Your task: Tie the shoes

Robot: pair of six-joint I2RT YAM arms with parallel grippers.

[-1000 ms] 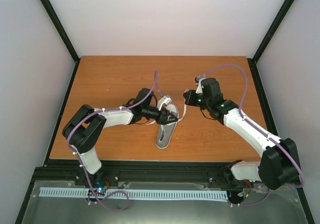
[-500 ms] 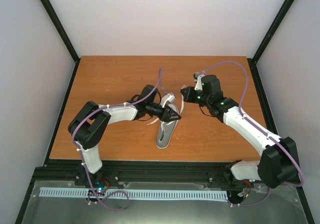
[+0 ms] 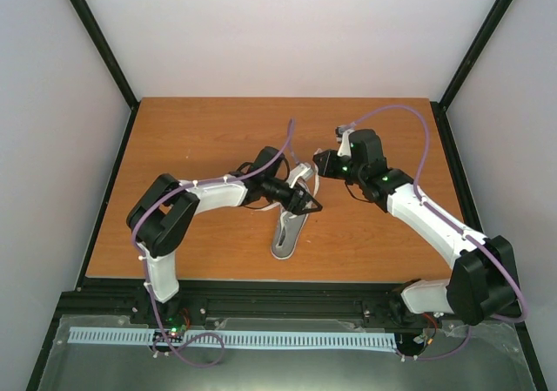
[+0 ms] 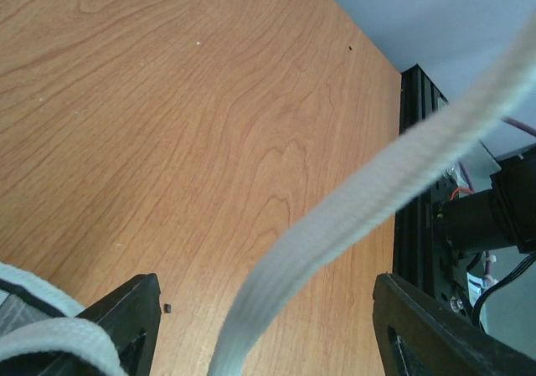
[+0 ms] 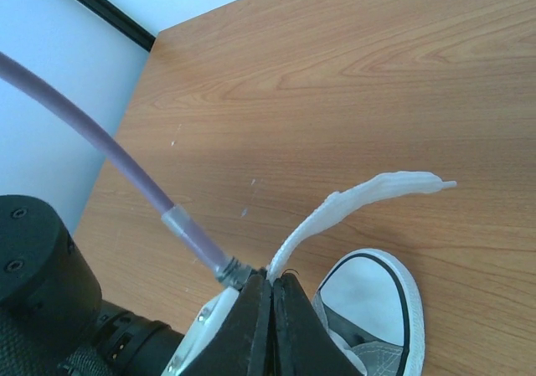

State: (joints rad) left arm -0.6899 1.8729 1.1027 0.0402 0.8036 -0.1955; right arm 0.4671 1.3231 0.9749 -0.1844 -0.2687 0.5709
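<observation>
**Desk:** Where's the shoe?

**Me:** I have the grey sneaker [image 3: 287,232] lying on the wooden table [image 3: 191,138]. Its white toe cap [image 5: 368,296] points away from the arm bases and its heel points toward them. Both grippers sit at the toe end.

**Desk:** Left hand?

**Me:** My left gripper [image 3: 311,205] hangs over the sneaker's right edge, as the overhead camera sees it, a little short of the toe cap. On its wrist camera the two fingers [image 4: 126,326] are spread wide. A lace strand [image 4: 335,225] slants up between them and touches neither, as far as I can see. It grips nothing.

**Desk:** And the right?

**Me:** My right gripper [image 3: 318,163] is just past the toe cap, on its right. The fingers are pressed together and pinch a lace end [image 5: 368,196]. The flattened free tip sticks out above the toe cap, clear of the table.

**Desk:** Is that the same lace as the one between the left fingers?

**Me:** I can't tell.

**Desk:** Anything else by the sneaker?

**Me:** The left arm's purple cable [image 5: 109,150] comes down just left of the toe cap in my right wrist view.
</observation>
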